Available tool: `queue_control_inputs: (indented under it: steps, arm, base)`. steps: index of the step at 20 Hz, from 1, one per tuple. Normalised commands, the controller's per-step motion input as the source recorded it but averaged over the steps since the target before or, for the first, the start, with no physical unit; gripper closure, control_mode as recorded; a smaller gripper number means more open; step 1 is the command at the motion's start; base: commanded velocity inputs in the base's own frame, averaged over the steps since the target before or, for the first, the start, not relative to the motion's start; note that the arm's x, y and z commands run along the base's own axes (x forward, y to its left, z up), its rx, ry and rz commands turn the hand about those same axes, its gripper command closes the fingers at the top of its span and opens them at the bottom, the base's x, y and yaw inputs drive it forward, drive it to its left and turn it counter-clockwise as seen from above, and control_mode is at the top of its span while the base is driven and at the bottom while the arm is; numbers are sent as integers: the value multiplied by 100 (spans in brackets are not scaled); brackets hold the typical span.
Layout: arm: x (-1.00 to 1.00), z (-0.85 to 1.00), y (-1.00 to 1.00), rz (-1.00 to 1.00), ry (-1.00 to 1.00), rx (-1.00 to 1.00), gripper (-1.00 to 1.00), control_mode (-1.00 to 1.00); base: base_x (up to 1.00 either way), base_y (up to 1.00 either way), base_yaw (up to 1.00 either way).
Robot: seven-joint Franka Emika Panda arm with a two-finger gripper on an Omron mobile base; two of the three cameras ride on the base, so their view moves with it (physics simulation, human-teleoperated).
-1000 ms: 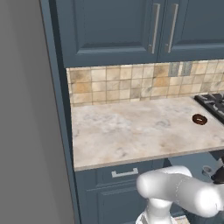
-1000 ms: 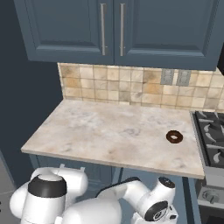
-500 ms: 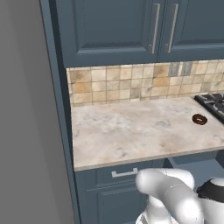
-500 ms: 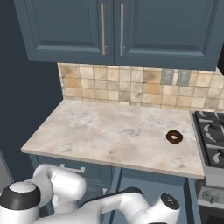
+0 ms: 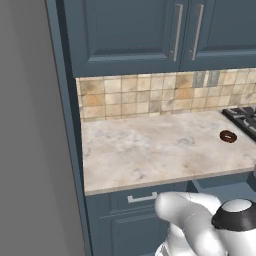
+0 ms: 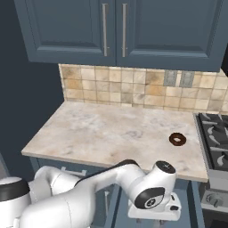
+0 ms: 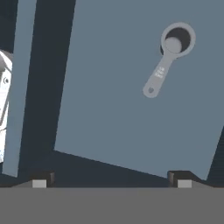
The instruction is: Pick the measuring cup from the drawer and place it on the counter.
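Fingertips (image 7: 39, 183) sit dark and small at the bottom of the hand view, one at lower left and one at lower right, well apart, so the gripper (image 7: 111, 183) is spread wide with nothing between its jaws. Above them in that view lies the flat blue-grey floor of the open drawer (image 7: 118, 96), bounded by darker walls at left and along the lower edge.

The measuring cup (image 7: 169, 57) lies on the drawer floor toward the upper right of the hand view, well apart from the fingertips. Its dark round bowl is at the upper-right end; its long pale grey handle runs diagonally from the bowl down and to the left, ending in a rounded tip with a small hole. Nothing touches the cup but the floor under it.

From the right base view, the arm reaches forward and down below the counter's front edge, its wrist low in front of the cabinets. The counter (image 6: 102, 133) is a marbled beige slab; a brown doughnut (image 6: 177, 139) rests on it near the stove grates (image 6: 216, 138). In the left base view the same doughnut (image 5: 228, 136) sits near the counter's (image 5: 145, 150) right end, and a closed drawer front with a metal pull (image 5: 141, 198) shows beneath the slab.
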Motion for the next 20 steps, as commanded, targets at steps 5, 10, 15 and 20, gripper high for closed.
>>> queue_control_inputs:
  steps: [5, 10, 15, 20]
  arm:
    - [45, -2, -35, -18, 14, 0, -100, -100]
    - [29, -37, -17, -25, 10, 0, -100, -100]
    - [31, -50, 0, -23, 1, -1, -100, -100]
    - [32, -58, 0, -17, 0, -2, -100, -100]
  base:
    - [0, 0, 0]
    - [0, 0, 0]
    - [0, 0, 0]
    - [0, 0, 0]
